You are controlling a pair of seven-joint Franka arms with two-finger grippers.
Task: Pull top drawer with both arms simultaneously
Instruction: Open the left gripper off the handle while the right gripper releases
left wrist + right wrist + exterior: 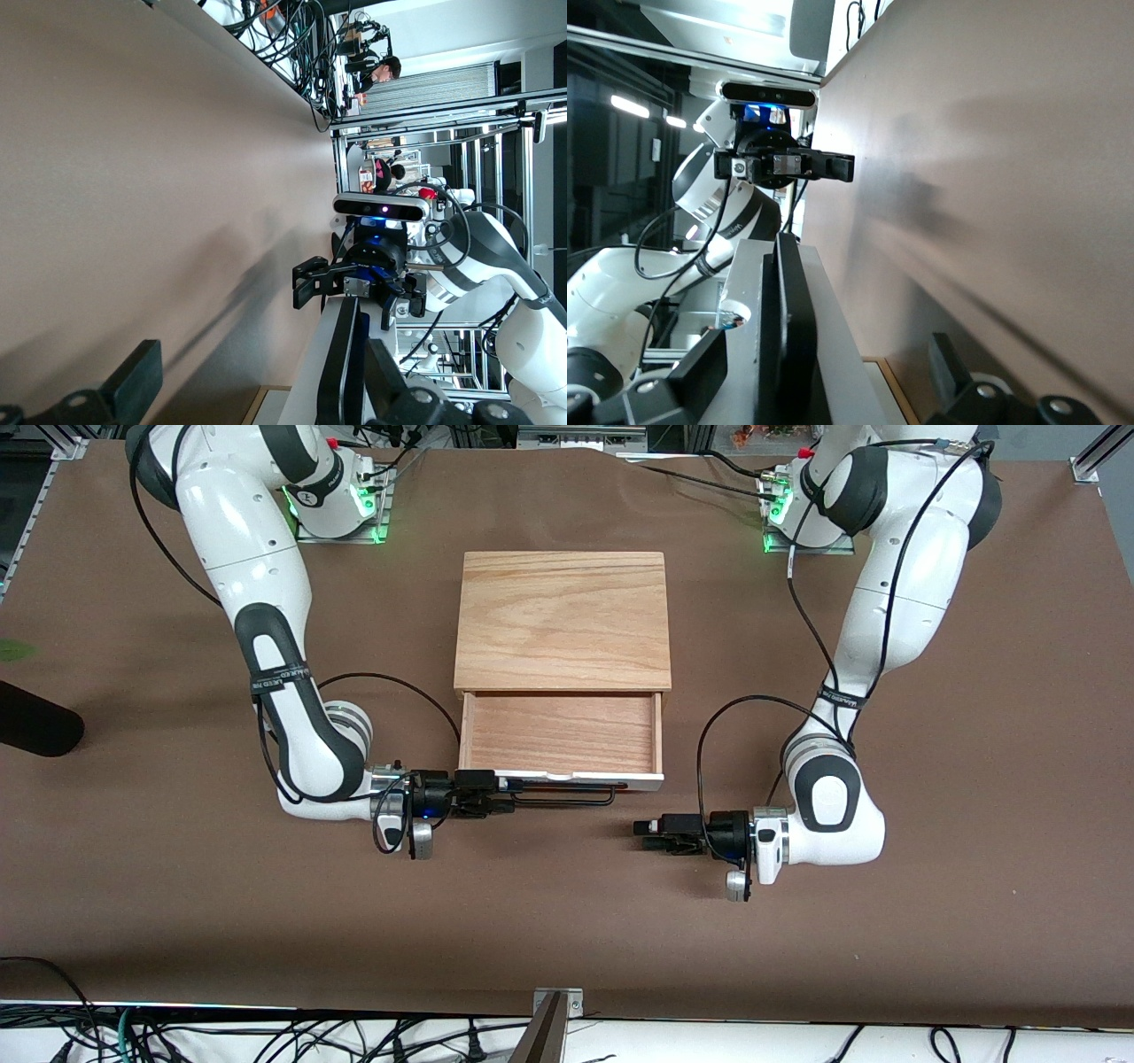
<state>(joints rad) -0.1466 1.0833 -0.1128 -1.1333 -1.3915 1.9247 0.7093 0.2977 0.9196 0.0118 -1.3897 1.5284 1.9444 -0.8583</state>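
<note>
Both claws stand released: the right claw (507, 796) straddles the black bar handle (567, 795) at its end, the left claw (640, 834) hangs low over the desk (974, 921), apart from the handle. The top drawer (562, 735) sits pulled out of the wooden cabinet (563, 620), toward the front camera.

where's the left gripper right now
In the front view the left gripper sits low over the brown table, off the pulled-out light-wood top drawer's white front corner, toward the left arm's end.
</note>
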